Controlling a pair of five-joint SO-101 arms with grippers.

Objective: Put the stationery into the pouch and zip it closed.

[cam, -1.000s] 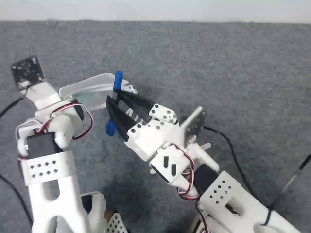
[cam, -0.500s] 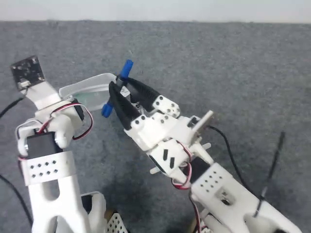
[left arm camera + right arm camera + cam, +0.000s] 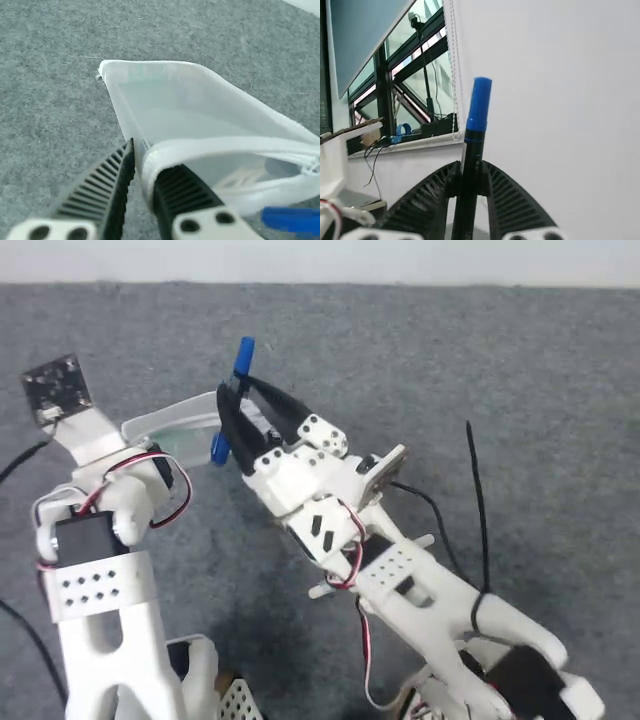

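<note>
Outward along right gripper: pen

The see-through white pouch is held above the grey surface with its mouth open. The black pen with blue ends stands nearly upright, its lower end at the pouch's mouth.

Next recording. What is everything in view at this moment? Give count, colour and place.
pouch: one, translucent white, mouth open, rim pinched by the left gripper
marker: one, black body with blue ends, clamped in the right gripper near the pouch's mouth
table: one, grey textured surface, under everything
cables: a few, black, beside the right arm
left gripper: one, black fingers, shut on the pouch rim
right gripper: one, black fingers, shut on the marker
</note>
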